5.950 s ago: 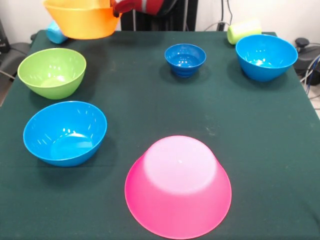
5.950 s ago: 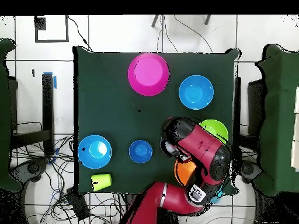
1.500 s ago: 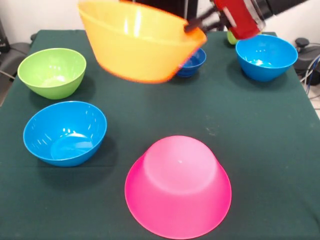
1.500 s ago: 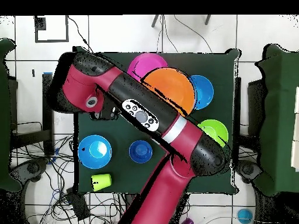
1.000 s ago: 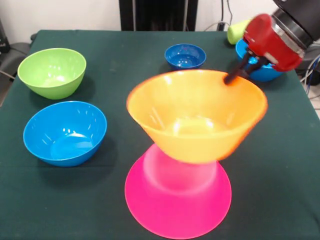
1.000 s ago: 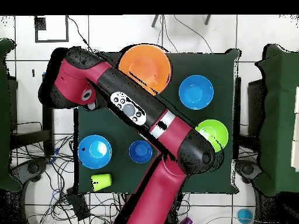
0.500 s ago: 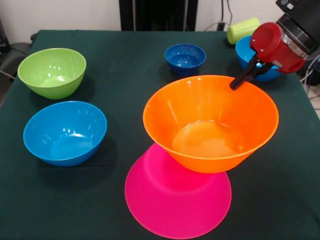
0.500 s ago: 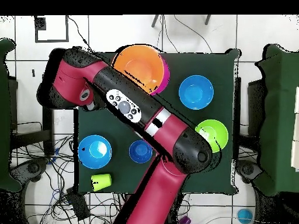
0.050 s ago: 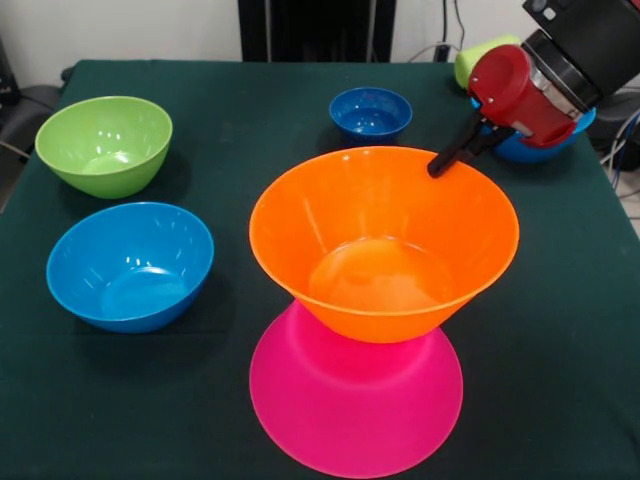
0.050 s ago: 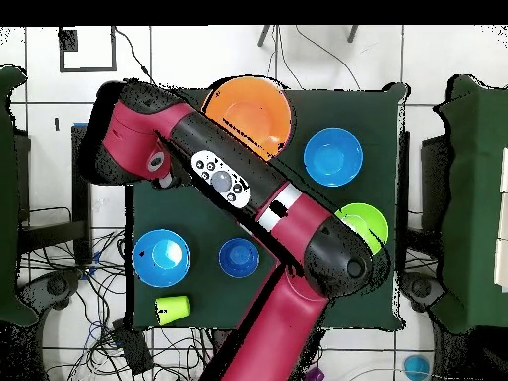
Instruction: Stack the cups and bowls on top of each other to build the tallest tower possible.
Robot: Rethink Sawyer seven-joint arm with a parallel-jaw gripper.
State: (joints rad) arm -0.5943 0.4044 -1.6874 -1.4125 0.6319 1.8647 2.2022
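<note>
Orange plastic, glossy and mouth-up: the big orange bowl [image 9: 385, 243] hangs from the gripper above the upturned base of the big pink bowl [image 9: 356, 400], which lies mouth-down on the green table [image 9: 250, 130] near the front edge. From the front the pink bowl's wide rim spreads out below the orange one. From overhead the orange bowl [image 10: 248, 112] covers it wholly, and no pink shows.

At the orange bowl's far rim the gripper [image 9: 445, 158] reaches down as a thin dark tip from the red wrist; it clamps the rim. Overhead, the arm hides this spot.

Around these two bowls stand the small dark-blue bowl [image 9: 370, 114], a medium green bowl [image 9: 103, 144] and a medium blue bowl [image 9: 130, 265], all mouth-up and well apart. A second medium blue bowl [image 10: 160, 257] is plain from overhead but mostly hidden behind the wrist in front. Beside it lies the yellow-green cup [image 10: 172, 309] on its side. Overhead alone shows a light blue cup [image 10: 416, 367] and a purple cup [image 10: 315, 375] off the table.
</note>
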